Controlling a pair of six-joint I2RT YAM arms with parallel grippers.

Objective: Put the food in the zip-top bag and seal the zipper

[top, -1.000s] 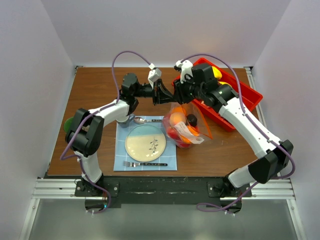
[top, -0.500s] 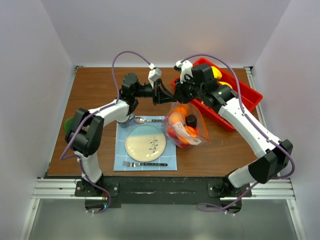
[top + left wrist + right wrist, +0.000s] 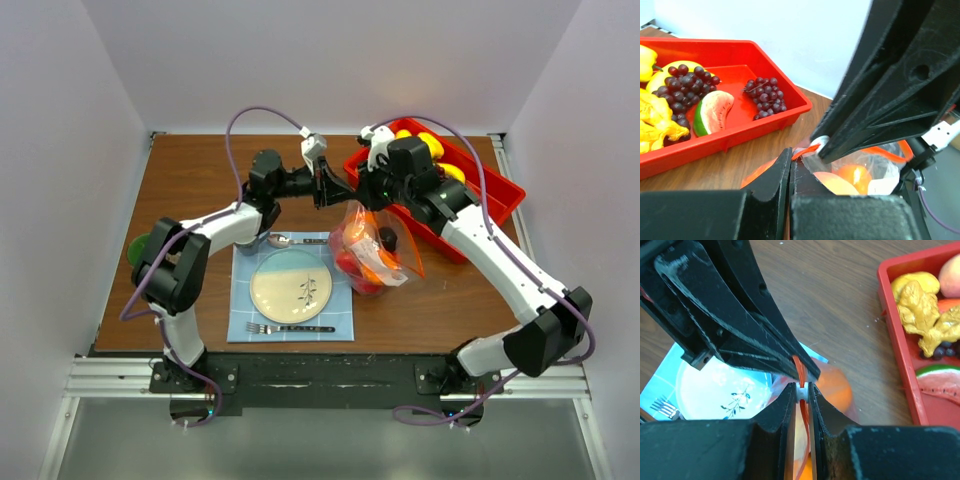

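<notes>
The clear zip-top bag (image 3: pixel 385 262) hangs upright between my two grippers, right of the plate, with oranges and red apples (image 3: pixel 356 256) inside. My left gripper (image 3: pixel 790 157) is shut on the bag's mouth edge at the end of the orange-red zipper (image 3: pixel 799 367). My right gripper (image 3: pixel 800 389) is shut on the zipper's white slider (image 3: pixel 820 142), right beside the left fingers. In the top view the left gripper (image 3: pixel 337 192) and right gripper (image 3: pixel 362 197) meet above the bag. More food lies in the red tray: dark grapes (image 3: pixel 765 95), a watermelon slice (image 3: pixel 712 112) and yellow pieces (image 3: pixel 920 310).
The red tray (image 3: pixel 500 195) stands at the back right, just behind the bag. A plate (image 3: pixel 290 285) sits on a blue mat (image 3: pixel 240 320) with a fork (image 3: pixel 285 328) and a spoon (image 3: pixel 285 241). A green object (image 3: pixel 135 248) lies at the left table edge.
My right gripper has closed onto the white slider. Both grippers and the bag's mouth have hardly moved.
</notes>
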